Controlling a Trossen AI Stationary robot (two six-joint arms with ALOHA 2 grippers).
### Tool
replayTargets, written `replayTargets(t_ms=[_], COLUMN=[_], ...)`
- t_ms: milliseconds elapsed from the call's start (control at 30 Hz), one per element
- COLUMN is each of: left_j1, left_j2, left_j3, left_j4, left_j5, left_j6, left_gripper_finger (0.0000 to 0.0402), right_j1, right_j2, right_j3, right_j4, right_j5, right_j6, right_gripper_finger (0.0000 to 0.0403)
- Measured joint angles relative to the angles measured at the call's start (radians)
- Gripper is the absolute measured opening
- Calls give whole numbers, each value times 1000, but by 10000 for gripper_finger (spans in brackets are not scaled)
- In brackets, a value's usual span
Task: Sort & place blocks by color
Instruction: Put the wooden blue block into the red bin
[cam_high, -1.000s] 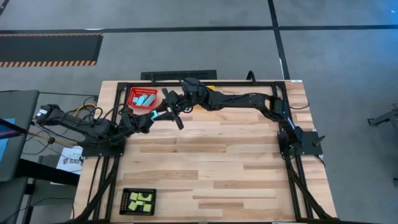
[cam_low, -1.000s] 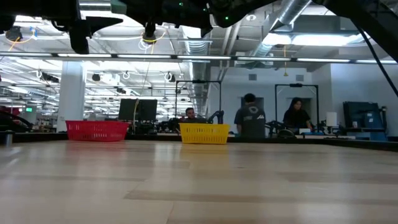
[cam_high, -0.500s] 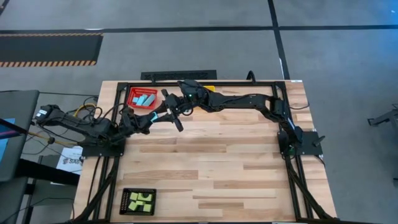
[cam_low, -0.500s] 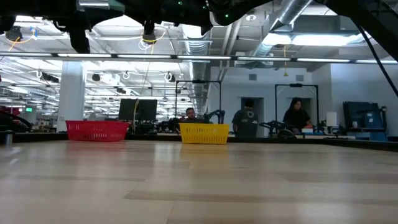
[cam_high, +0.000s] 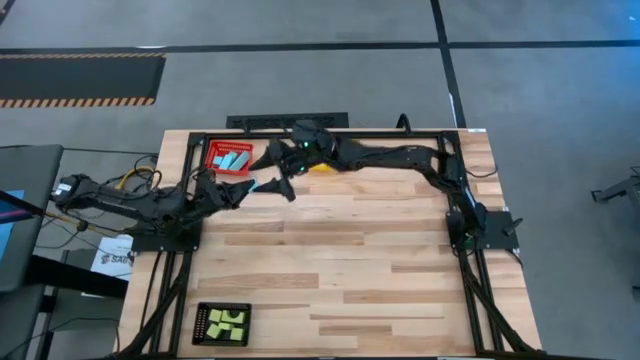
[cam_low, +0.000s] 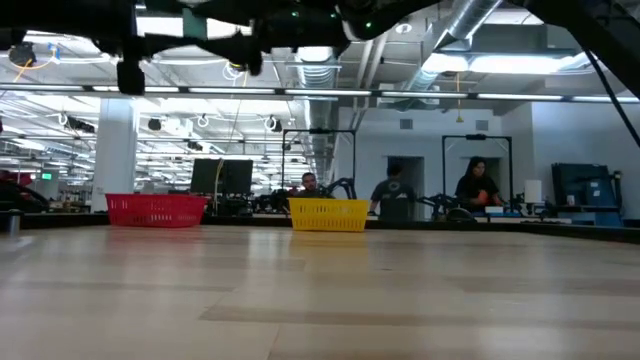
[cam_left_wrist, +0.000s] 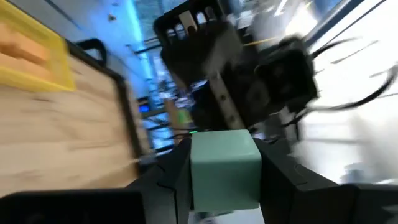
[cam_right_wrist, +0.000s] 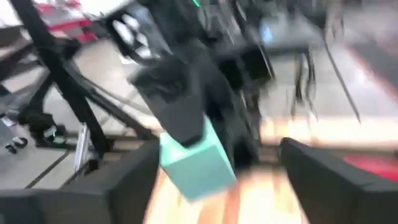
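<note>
Holding a light green block (cam_left_wrist: 225, 168) between its two dark fingers (cam_left_wrist: 168, 177), the left claw (cam_high: 252, 186) is closed on that block above the far left part of the tabletop (cam_high: 350, 270), just in front of the red tray (cam_high: 228, 157). Compared with one second ago, the left claw's fingers have narrowed onto the block, and the right claw (cam_high: 278, 172) has gone from a narrow setting to spread wide, holding nothing. The right claw has also shifted toward the far edge and now sits just beside the block, close to the red tray and the yellow tray (cam_high: 322, 167). In the right wrist view the block (cam_right_wrist: 198, 163) appears as a short, nearly cubic piece, tilted, with one corner pointing down; no long axis can be told. Both claws are crowded near the far edge rail of the tabletop. The middle and near areas of the tabletop offer open room for motion. A black tray (cam_high: 222, 324) with green blocks (cam_high: 228, 322) lies at the near left corner, well apart from both claws. Light blue blocks (cam_high: 233, 158) lie in the red tray.
</note>
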Motion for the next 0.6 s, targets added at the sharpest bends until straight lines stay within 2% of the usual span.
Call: replayTargets(t_ms=[67,133,267,367,433,600], left_j1=[56,131,325,503,634,927], left_j2=[-13,-22,-7,46,103,321], left_j3=[35,94,244,332,361,365], left_j4=[-133,-329,-795,-1006,-1062,-1003], left_j5=[55,112,173,181,207,371], left_j6=[-1,6,84,221,329,581], left_gripper_finger=[109,109,109,109,109,109], right_j1=[-25,-52,-100,-121,-123,-95], right_j2=[-34,-63,-126,-158,-165,-163], right_j3=[0,0,0,0,0,0], right_j4=[-123,-227,-461,-580,-632,-676], right_j5=[1,6,27,41,49,49], right_j6=[17,24,13,13,13,33], right_gripper_finger=[371,389,365,347,339,332])
